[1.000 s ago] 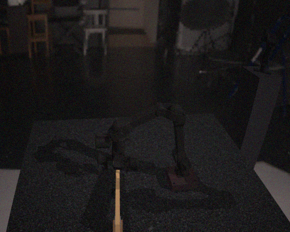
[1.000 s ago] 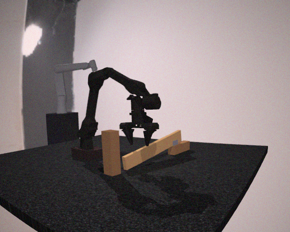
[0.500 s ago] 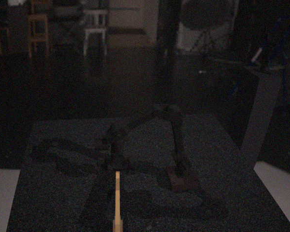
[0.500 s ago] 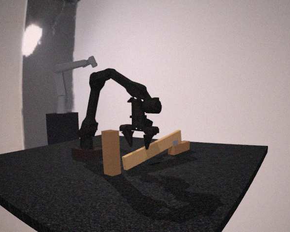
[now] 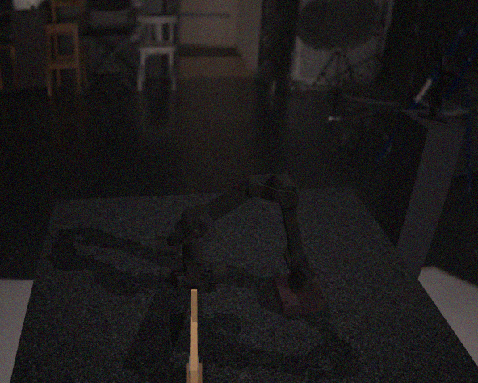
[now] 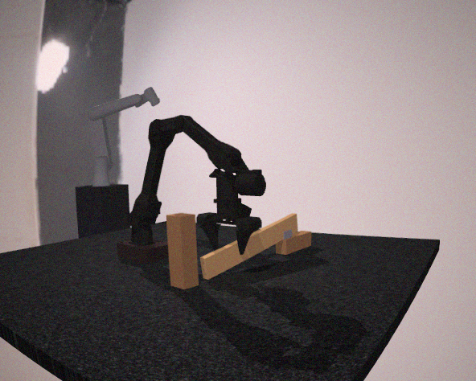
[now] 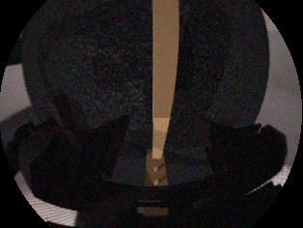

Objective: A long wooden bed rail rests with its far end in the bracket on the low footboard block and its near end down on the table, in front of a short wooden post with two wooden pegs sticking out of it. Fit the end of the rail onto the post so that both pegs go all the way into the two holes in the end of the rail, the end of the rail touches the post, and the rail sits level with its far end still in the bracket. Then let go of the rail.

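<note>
The long wooden rail (image 5: 193, 342) (image 6: 275, 233) (image 7: 165, 72) slopes down from the bracket (image 6: 287, 234) on the low footboard block (image 6: 299, 243) to the table, where its near end lies just short of the post. The upright post (image 6: 182, 251) (image 7: 150, 175) shows two small pegs in the wrist view, beyond the rail's end; its peg side is hidden in the exterior view. My gripper (image 6: 228, 249) (image 7: 161, 117) is open and points down over the rail's lower half. Its fingers stand on either side of the rail, with nothing gripped. In the top view the fingers are too dark to make out.
The dark speckled table (image 5: 90, 321) (image 6: 107, 311) carries the arm's reddish base (image 5: 299, 298) (image 6: 141, 251), off to one side of the rail and post. The post stands close beside the gripper. The top view is very dark, and the arm hides the post there.
</note>
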### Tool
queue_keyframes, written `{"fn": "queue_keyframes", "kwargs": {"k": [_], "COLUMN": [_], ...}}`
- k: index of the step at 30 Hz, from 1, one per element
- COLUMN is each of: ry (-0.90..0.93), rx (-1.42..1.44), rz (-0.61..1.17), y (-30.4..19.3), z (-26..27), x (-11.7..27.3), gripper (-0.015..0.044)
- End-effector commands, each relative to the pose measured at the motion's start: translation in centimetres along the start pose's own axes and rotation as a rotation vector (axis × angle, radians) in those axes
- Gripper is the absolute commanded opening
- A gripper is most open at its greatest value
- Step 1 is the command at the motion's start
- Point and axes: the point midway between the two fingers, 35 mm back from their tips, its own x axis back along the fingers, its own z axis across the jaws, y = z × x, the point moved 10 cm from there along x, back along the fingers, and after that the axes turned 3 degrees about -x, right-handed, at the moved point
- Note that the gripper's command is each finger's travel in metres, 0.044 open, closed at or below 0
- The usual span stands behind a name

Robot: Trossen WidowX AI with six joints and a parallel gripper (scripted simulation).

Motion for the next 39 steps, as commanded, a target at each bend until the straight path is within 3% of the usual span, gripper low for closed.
{"fn": "queue_keyframes", "kwargs": {"k": [1,19,33,39], "ry": [-0.001,-0.001,-0.001,-0.001], "rx": [0.002,0.002,0.002,0.002], "rz": [-0.006,-0.006,-0.006,-0.006], "y": [0.0,0.0,0.0,0.0], "z": [0.0,0.2,0.2,0.2], "x": [-0.6,-3.3,-3.3,-3.3], "gripper": [0.044,0.044,0.0072,0.0032]}}
